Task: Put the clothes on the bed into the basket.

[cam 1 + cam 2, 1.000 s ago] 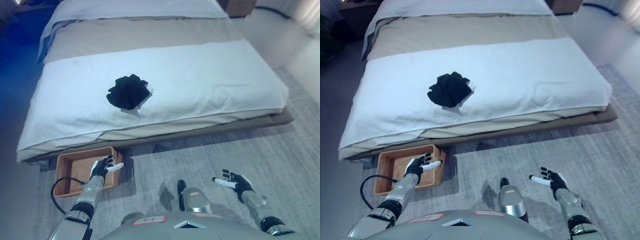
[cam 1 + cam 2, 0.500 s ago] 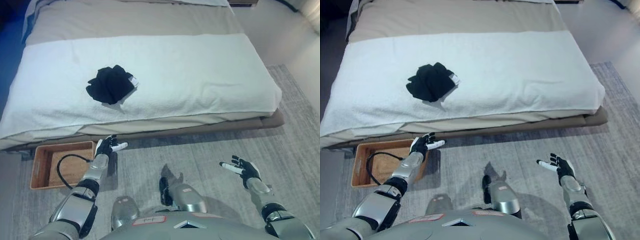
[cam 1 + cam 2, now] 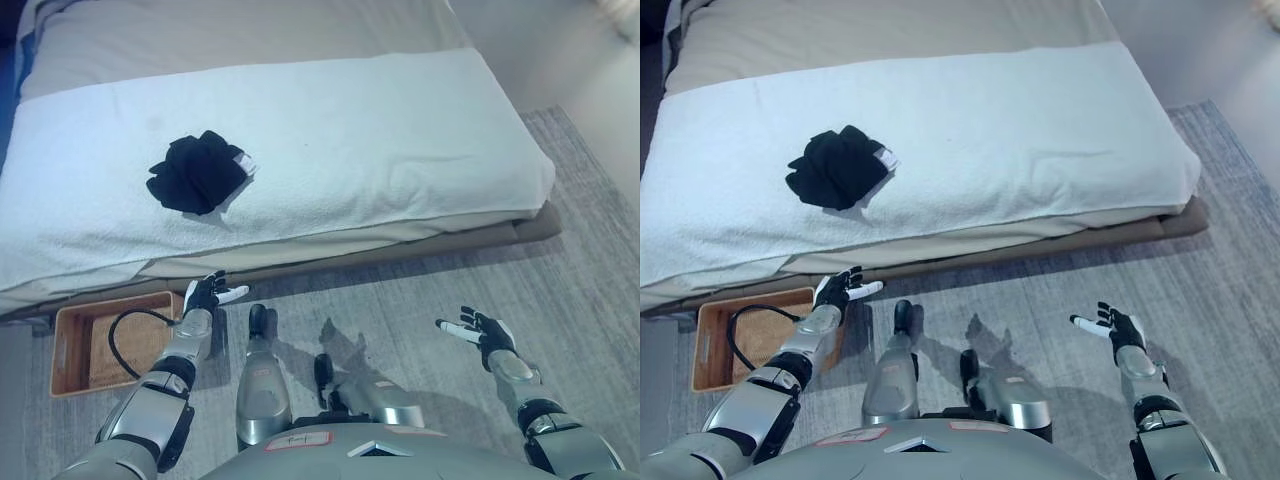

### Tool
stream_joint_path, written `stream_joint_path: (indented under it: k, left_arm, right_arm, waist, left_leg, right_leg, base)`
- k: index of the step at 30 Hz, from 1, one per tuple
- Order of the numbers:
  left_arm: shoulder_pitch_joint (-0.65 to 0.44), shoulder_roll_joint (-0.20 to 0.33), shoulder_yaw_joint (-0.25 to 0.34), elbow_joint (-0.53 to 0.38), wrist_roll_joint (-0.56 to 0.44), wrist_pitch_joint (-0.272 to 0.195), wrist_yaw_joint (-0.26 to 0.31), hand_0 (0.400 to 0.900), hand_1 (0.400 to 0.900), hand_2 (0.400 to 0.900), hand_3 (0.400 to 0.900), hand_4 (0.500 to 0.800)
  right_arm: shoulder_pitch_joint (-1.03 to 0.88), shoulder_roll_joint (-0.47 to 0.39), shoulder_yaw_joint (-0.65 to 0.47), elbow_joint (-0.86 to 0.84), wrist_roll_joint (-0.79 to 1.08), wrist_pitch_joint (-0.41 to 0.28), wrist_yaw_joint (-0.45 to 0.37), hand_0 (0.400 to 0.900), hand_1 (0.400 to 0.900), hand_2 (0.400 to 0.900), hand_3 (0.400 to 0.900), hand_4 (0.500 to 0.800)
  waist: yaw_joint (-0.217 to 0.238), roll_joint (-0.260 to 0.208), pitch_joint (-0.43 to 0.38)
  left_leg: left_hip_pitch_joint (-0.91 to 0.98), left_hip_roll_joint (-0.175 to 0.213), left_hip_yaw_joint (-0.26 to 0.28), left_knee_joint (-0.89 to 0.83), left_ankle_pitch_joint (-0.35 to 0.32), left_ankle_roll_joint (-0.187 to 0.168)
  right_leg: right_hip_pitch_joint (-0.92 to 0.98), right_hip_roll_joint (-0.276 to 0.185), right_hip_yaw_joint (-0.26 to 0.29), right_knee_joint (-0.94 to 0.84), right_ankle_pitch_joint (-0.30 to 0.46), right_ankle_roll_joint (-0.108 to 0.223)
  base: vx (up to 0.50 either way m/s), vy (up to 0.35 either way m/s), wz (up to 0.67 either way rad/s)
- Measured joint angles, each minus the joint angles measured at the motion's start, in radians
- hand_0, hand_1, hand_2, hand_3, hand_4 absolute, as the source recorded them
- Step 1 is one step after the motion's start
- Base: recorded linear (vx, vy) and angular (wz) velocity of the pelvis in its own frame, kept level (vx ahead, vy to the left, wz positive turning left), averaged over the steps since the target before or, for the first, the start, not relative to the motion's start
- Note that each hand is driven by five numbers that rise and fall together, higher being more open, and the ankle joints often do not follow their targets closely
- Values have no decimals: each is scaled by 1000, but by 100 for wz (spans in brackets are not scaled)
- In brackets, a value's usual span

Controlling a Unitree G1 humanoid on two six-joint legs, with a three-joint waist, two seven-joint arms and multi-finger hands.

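Note:
A crumpled black garment [image 3: 196, 172] with a small white tag lies on the white blanket of the bed [image 3: 380, 130], toward its left side. A brown wooden basket [image 3: 70, 330] stands on the floor under the bed's near left edge. My left hand [image 3: 205, 294] is open and empty, held low beside the basket's right rim, well short of the garment. My right hand [image 3: 481, 331] is open and empty over the grey carpet at the lower right, far from the bed. The garment also shows in the right eye view [image 3: 836, 166].
The bed's near edge [image 3: 400, 240] runs across the middle of the view, with a tan mattress base below the blanket. Grey carpet [image 3: 400, 300] covers the floor before the bed. A smooth pale floor [image 3: 600, 90] lies at the far right.
The camera has shifted, so bed and basket sit further left in view. Both hands stay open and empty, in much the same poses.

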Motion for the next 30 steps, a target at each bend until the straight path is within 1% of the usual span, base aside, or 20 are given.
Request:
stream_joint_path:
  k: [2,5,6,8,9,11,12,13,14,15,16,17,18,19,20,23,25,26,28,30]
  left_arm:
    - [1,6,0,0,0,-1,0,900,900,900,900,800]
    - [1,14,0,-5,-1,-8,2,900,900,900,900,800]
    - [-10,15,-2,-10,-12,-13,7,900,900,900,900,800]
    - [-19,16,-3,-16,-31,-22,15,900,900,900,900,800]
    - [-26,17,-6,-18,-38,-23,23,900,900,900,900,800]
    - [-27,17,-14,-17,-39,-24,23,900,900,900,900,800]
    - [-23,13,-21,-18,-39,-23,26,900,900,900,900,800]
    - [-32,21,-23,-21,-38,-24,36,900,900,900,900,800]
    - [-35,32,-24,-38,-38,-24,50,900,900,900,900,800]
    - [-46,44,-34,-48,-38,-26,58,900,900,900,900,800]
    - [-60,54,-40,-52,-38,-34,65,900,900,900,900,800]
    - [-67,58,-43,-52,-38,-36,67,900,900,900,900,800]
    - [-86,71,-55,-52,-36,-40,69,900,900,900,900,800]
    - [-98,77,-57,-52,-35,-42,73,900,900,900,900,800]
    - [-101,78,-58,-52,-35,-42,76,900,900,900,900,800]
    - [-102,78,-70,-49,-35,-42,79,900,900,900,900,800]
    - [-107,76,-84,-54,-35,-43,79,900,900,900,900,800]
    - [-107,76,-84,-54,-35,-42,79,900,900,900,900,800]
    - [-107,76,-83,-54,-36,-41,81,900,900,900,900,800]
    - [-108,75,-83,-53,-36,-37,81,900,900,900,900,800]
  right_arm:
    - [-1,0,0,-2,0,1,0,900,900,900,900,800]
    - [-9,1,0,-2,0,-1,-2,900,900,900,900,800]
    - [-14,0,0,-2,1,0,-7,900,900,900,900,800]
    - [-19,2,1,-3,1,-1,-13,900,900,900,900,800]
    - [-25,2,1,-3,1,0,-18,900,900,900,900,800]
    - [-37,-5,1,-2,2,1,-21,900,900,900,900,800]
    - [-39,-16,7,-4,1,-1,-20,900,900,900,900,800]
    - [-48,-7,17,-4,1,0,-24,900,900,900,900,800]
    - [-57,-5,42,-13,-1,0,-17,900,900,900,900,800]
    - [-59,2,55,-22,-2,0,-14,900,900,900,900,800]
    - [-64,6,59,-28,-2,-2,-13,900,900,900,900,800]
    - [-77,9,59,-29,-2,-1,-13,900,900,900,900,800]
    - [-91,14,59,-28,-2,-1,-13,900,900,900,900,800]
    - [-109,16,60,-30,-2,-5,-13,900,900,900,900,800]
    - [-128,18,59,-30,-2,-5,-13,900,900,900,900,800]
    - [-136,29,60,-31,-2,-14,-14,900,900,900,900,800]
    - [-130,32,59,-30,-2,-18,-16,900,900,900,900,800]
    - [-125,32,60,-31,-1,-18,-16,900,900,900,900,800]
    - [-118,31,58,-31,-1,-17,-15,900,900,900,900,800]
    - [-122,30,57,-41,0,-17,-14,900,900,900,900,800]
  waist:
    - [1,1,0]
    - [2,1,-1]
    - [0,2,-2]
    - [4,6,-5]
    - [4,7,-9]
    - [7,18,-27]
    - [10,40,-44]
    - [8,22,-46]
    - [22,13,-52]
    - [33,-6,-62]
    - [40,-18,-69]
    - [41,-24,-70]
    - [52,-38,-70]
    - [65,-43,-69]
    - [63,-42,-66]
    - [53,-47,-52]
    - [49,-34,-20]
    - [47,-33,-14]
    - [47,-25,2]
    - [18,-1,26]
  left_leg:
    - [5,5,19,4,3,4]
    - [4,5,25,21,4,6]
    - [-9,5,56,38,10,14]
    - [-11,2,73,46,21,31]
    - [-10,-4,97,61,27,39]
    - [16,-15,125,43,39,58]
    - [56,-4,143,19,57,81]
    - [69,-39,163,3,73,103]
    - [69,-63,184,7,60,133]
    - [64,-88,199,16,50,149]
    - [60,-114,205,29,32,174]
    - [60,-130,204,35,20,189]
    - [60,-151,218,53,1,214]
    - [63,-171,228,62,-20,222]
    - [71,-180,230,63,-27,228]
    - [105,-203,209,68,-45,253]
    - [127,-213,179,70,-71,282]
    - [128,-216,175,71,-72,284]
    - [129,-230,153,61,-85,314]
    - [127,-231,131,57,-79,324]
  right_leg:
    - [15,-3,24,-10,-8,13]
    - [30,-17,41,-14,-20,23]
    - [34,-33,45,-23,-37,37]
    - [33,-51,51,-22,-53,39]
    - [34,-72,54,-19,-71,57]
    - [34,-116,70,-5,-112,111]
    - [31,-127,82,15,-139,152]
    - [14,-165,83,54,-165,195]
    - [-16,-191,83,107,-165,209]
    - [-39,-222,76,147,-178,234]
    - [-52,-257,64,193,-184,250]
    - [-56,-277,56,214,-180,261]
    - [-75,-310,59,269,-172,305]
    - [-115,-322,41,347,-152,315]
    - [-148,-333,24,426,-140,316]
    - [-172,-349,28,552,-105,316]
    - [-227,-341,40,671,2,302]
    - [-234,-345,36,702,2,301]
    - [-264,-357,26,705,-12,298]
    - [-264,-360,8,600,-47,312]
  base:
    - [159,181,-30]
    - [151,231,-3]
    - [150,226,4]
    - [159,199,-5]
    - [219,243,-21]
    - [213,213,-26]
    - [157,177,-21]
    - [125,172,-20]
    - [117,154,-13]
    - [138,172,-12]
    - [157,195,-10]
    - [209,316,-7]
    - [144,240,-2]
    - [139,269,10]
    - [174,271,26]
    - [172,197,32]
    - [194,93,37]
    - [191,28,36]
    - [184,-2,42]
    - [160,-69,48]
